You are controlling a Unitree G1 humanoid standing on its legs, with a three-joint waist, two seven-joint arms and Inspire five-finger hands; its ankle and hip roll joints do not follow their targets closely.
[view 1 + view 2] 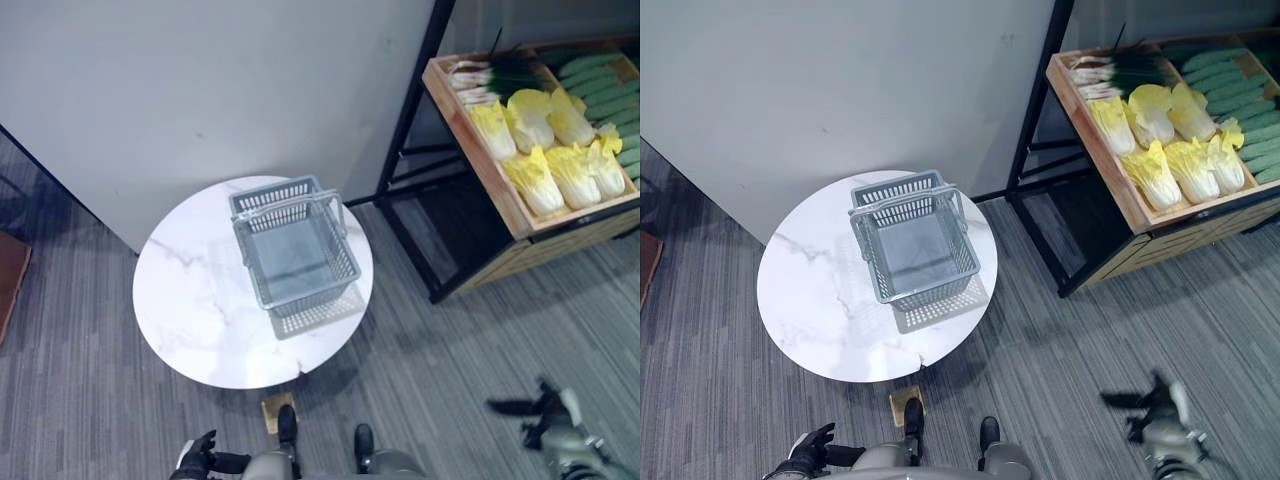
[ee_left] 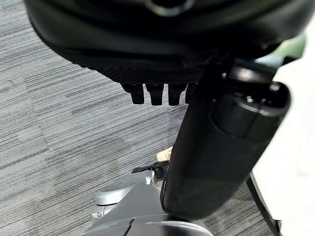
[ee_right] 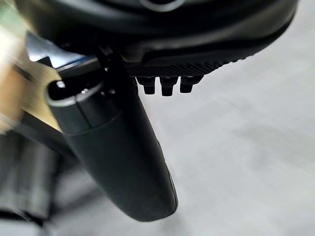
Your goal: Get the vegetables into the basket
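On the round table [image 1: 190, 300] sits one grey basket [image 1: 295, 255]; both robot hands [image 1: 197, 457] [image 1: 545, 408] hang released.

The basket [image 1: 296, 255] stands open-topped on the round table [image 1: 190, 310], its handle [image 1: 290, 205] crossing the far end. Open carpet [image 1: 450, 350] separates table and vegetable crate [image 1: 480, 160] at far right; a black rack post [image 1: 410, 110] stands between.
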